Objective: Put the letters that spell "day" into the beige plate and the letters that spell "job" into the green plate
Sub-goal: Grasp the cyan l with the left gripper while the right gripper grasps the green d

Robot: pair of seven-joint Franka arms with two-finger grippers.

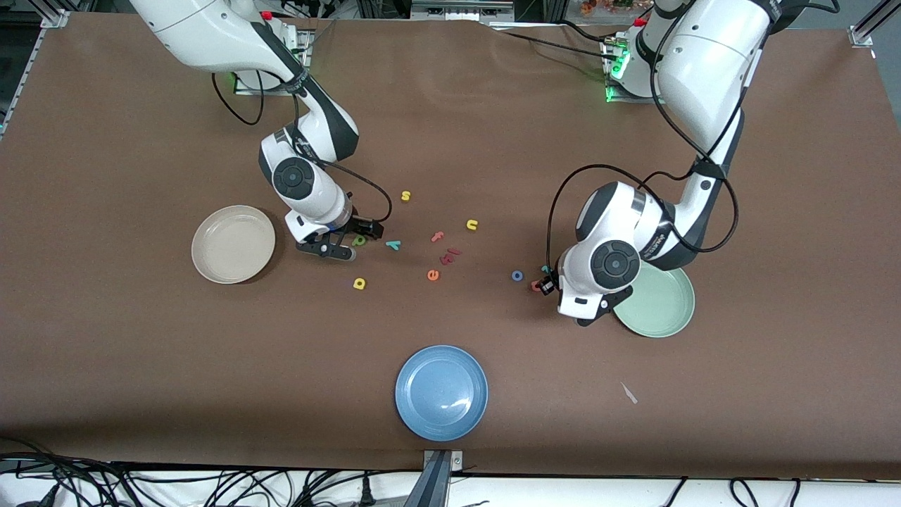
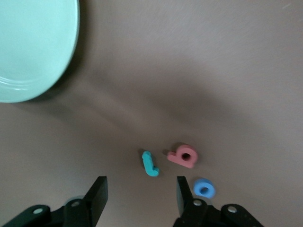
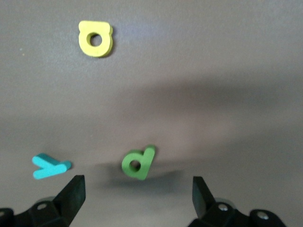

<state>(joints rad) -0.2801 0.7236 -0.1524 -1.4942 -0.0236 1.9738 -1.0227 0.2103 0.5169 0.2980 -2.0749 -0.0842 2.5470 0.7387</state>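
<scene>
No readable labels. Left gripper (image 2: pixel 140 193) low over teal j (image 2: pixel 150 163), jaws apart, nothing held; pink b (image 2: pixel 183 156) and blue o (image 2: pixel 204 188) lie beside it, near green plate (image 1: pixel 665 310). Right gripper (image 3: pixel 137 189) spread wide over green d (image 3: pixel 138 163); y (image 3: pixel 49 167), a (image 3: pixel 96 38) close by, beige plate (image 1: pixel 233 243) just beside that arm.

Even overhead light, soft shadows under arms; glare on blue plate (image 1: pixel 441 392); wrist views clear
</scene>
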